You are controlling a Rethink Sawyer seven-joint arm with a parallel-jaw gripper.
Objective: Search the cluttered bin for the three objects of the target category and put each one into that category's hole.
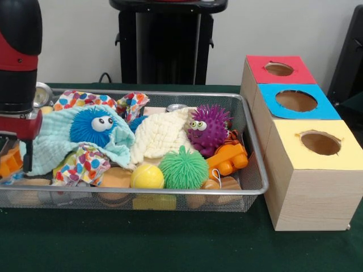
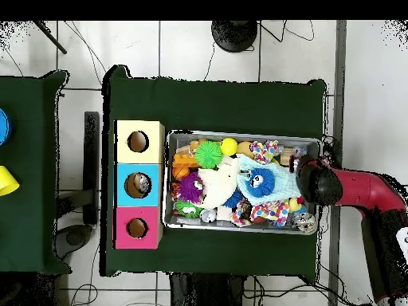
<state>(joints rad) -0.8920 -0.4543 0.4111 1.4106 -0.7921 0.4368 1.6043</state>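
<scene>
Cans were the thing to find, and only few of them showed. The arm [image 1: 20, 62] stood over the end of the cluttered bin [image 1: 256, 170] far from the boxes, and its gripper was open, with the fingers showing at the left edge of the front view. It hung there probably because this end was not searched yet.

Just beside the arm, a silvery can [image 1: 42, 93] lay at the back corner of the bin. A second shiny rim [image 1: 177, 107] showed at the far wall, half under the cream cloth [image 1: 159, 136] (it seemed to be a can, but I am not sure). From above, one more silvery thing [image 2: 304, 222] lay in the corner near the arm.

The cloths covered much of the bin: a pale blue cloth [image 1: 57, 144] lay under the blue spiky ball [image 1: 91, 127]. Further out were the purple spiky ball [image 1: 208, 127], the green spiky ball [image 1: 182, 168] and the yellow ball [image 1: 147, 177].

On the desk [image 1: 142, 243], beside the bin, stood three wooden boxes. The blue hole [image 1: 296, 101] was the middle one, and from above something seemed to lie already inside it.
</scene>
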